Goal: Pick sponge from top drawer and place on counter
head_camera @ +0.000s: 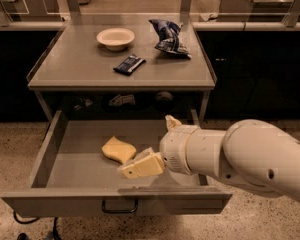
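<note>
Clearly we are early in the task: our claw (149,146) hangs spread just beside the pale-yellow wavy foam sponge (118,149), ungrasped on the wide shallow grey metal top drawer (78,160) floor, the flat grey-brown counter (85,66) awaiting it.

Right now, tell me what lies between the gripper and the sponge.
Nothing. In the camera view the open gripper hangs over the top drawer, its near finger right beside the sponge; no object separates them.
</note>
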Available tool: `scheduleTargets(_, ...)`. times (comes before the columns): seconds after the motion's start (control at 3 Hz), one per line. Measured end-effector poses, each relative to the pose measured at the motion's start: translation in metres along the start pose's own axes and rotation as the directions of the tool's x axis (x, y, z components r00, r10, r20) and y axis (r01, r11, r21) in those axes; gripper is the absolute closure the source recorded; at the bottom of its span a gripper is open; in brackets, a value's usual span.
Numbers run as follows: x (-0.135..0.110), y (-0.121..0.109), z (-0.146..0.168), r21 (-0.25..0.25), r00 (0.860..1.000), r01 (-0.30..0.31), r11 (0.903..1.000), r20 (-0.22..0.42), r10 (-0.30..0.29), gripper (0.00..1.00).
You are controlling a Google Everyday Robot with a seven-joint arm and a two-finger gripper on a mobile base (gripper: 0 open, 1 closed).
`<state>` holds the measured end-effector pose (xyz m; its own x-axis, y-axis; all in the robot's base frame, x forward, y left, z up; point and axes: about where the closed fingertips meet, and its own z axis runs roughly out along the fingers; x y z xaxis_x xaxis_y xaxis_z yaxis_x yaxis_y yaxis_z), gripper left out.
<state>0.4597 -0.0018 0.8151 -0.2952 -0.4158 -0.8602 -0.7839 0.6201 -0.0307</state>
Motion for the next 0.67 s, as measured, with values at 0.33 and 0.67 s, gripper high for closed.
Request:
scheduleTargets(0.33,0.001,0.0,0.004,-0.019,1.0,0.003,0.9998,0.015,-0.003,0.0)
scheduleTargets(0.67,-0.014,-0.026,0.035,-0.068,0.996,0.026,0.9973,0.087,-0.02,0.0)
